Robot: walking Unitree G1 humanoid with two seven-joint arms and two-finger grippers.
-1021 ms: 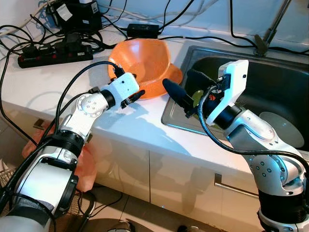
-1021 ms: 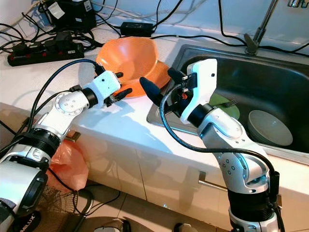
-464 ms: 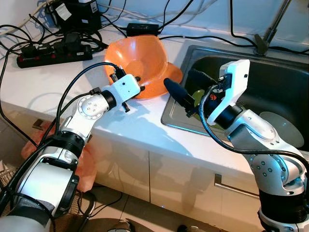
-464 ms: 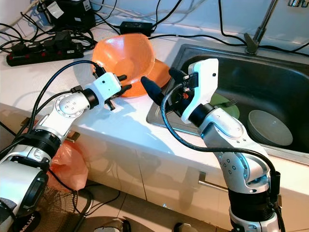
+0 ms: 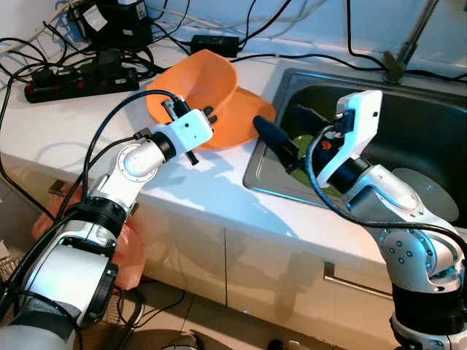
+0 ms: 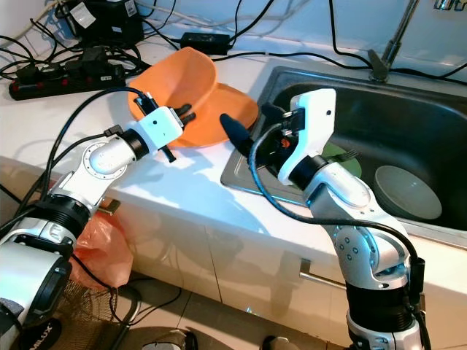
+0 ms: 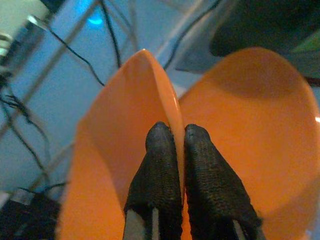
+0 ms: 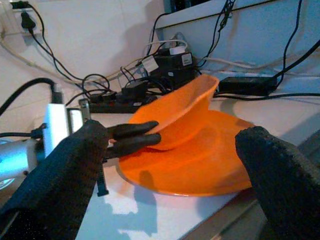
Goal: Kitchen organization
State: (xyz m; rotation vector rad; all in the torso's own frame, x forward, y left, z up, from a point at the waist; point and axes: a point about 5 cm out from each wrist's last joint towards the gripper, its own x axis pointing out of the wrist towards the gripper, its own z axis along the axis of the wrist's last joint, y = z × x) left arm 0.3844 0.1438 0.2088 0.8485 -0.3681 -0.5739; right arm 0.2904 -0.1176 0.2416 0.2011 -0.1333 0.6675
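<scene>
Your right gripper (image 5: 286, 131) hangs spread wide over the sink (image 5: 430, 131) edge. Your left gripper (image 6: 186, 111) pinches the bowl (image 6: 182, 84) rim, tipping it up off the plate (image 6: 232, 113) on the counter (image 5: 66, 120).

Bare white table (image 5: 211, 186) in front of orange bowl (image 5: 197, 91): open passage along front edge. Behind bowl, power strip (image 5: 80, 76) and cables (image 5: 168, 29) crowd back of table (little room there). Left gripper (image 5: 206, 114) pinches raised bowl rim, blocking near side. Right gripper (image 5: 288, 131), fingers spread, hangs over sink (image 5: 430, 117) edge just beside bowl. Sink holds green plate (image 6: 339, 157) and grey plate (image 6: 407, 191); faucet (image 5: 408, 40) at back.
</scene>
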